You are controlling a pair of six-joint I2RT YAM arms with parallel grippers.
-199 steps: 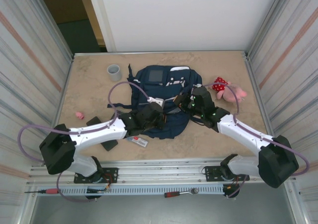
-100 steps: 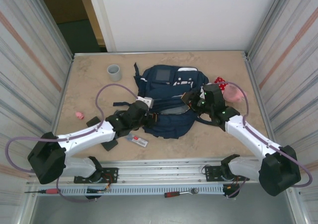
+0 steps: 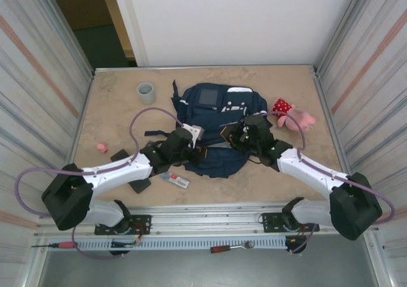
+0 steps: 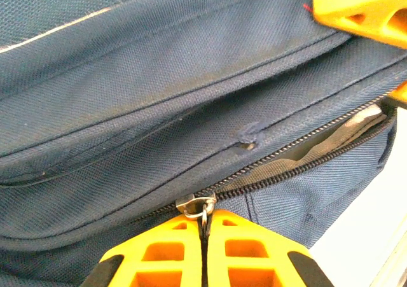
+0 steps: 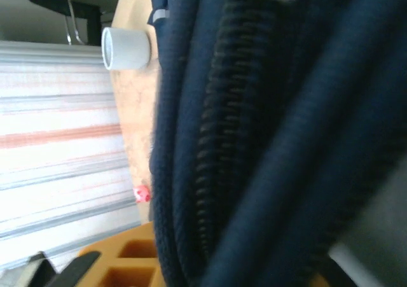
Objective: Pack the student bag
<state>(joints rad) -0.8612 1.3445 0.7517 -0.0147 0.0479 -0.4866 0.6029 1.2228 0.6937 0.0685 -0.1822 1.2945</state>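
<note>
The right arm is pulling back in toward the middle compared with half a second ago, when it was reaching further to the right. The left arm is sitting a touch further along the bag. The navy backpack (image 3: 219, 102) is lying flat in the middle of the desk (image 3: 114, 118), hardly shifted. The left fingers (image 4: 184, 226), ribbed orange plastic, are pressing together on the small metal zipper pull (image 4: 198, 205). To the right of it the zipper (image 4: 305, 163) is gaping, showing grey lining (image 4: 324, 144). The right fingers (image 4: 359, 7) are sitting on the coarse woven fabric just above that gap, and I cannot tell whether they are gripping. A thin pale stripe (image 4: 51, 35) is running across the cloth. A grey cup (image 3: 147, 93) is standing well clear at the back left and a pink plush toy (image 3: 292, 116) is lying just beside the bag's right side. Bare desk is lying open to the left, with a narrow strip along the near edge.
</note>
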